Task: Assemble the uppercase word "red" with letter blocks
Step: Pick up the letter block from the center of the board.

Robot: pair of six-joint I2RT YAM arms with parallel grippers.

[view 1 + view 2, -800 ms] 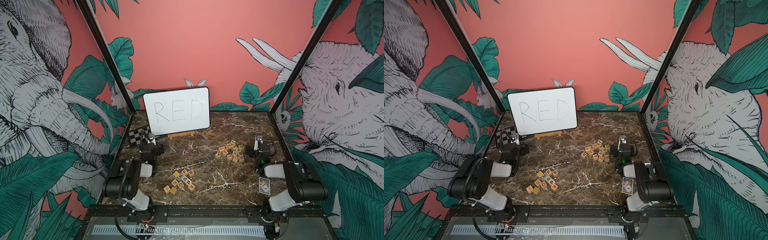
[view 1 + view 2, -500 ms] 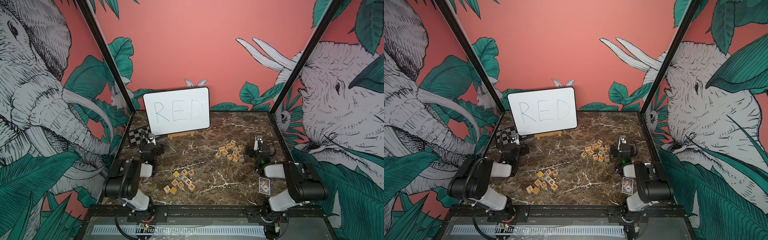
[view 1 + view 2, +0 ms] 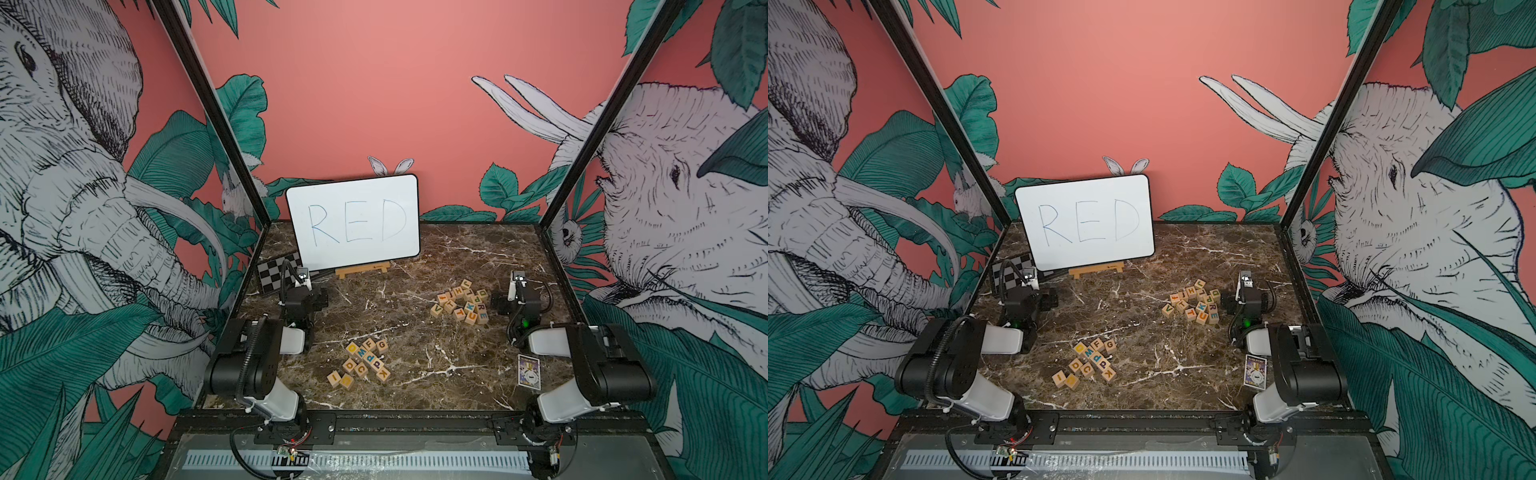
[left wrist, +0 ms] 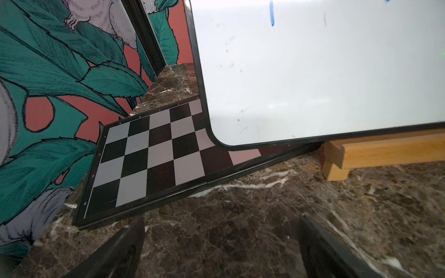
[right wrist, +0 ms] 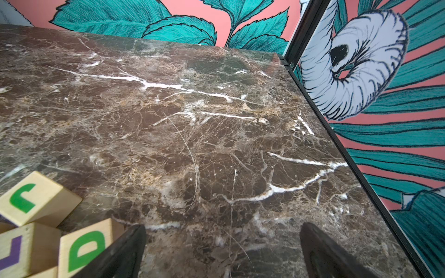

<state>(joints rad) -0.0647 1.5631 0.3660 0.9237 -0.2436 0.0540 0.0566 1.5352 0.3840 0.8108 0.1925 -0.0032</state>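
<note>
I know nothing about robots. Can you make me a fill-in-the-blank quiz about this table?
The whiteboard has ___ handwritten on it in blue. The letter blocks lie in ___ separate clusters. The whiteboard leans on a small ___ stand. The left tool and right tool both stand open, holding ___.
Missing words: RED; two; wooden; nothing.

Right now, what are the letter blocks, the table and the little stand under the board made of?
The letter blocks look like pale wood with a matte finish: plain cream faces with coloured letters printed on them. The table looks like polished brown marble, or maybe a marble-print surface: white veins and a slight sheen. The little stand looks like smooth, honey-coloured wood.
</note>
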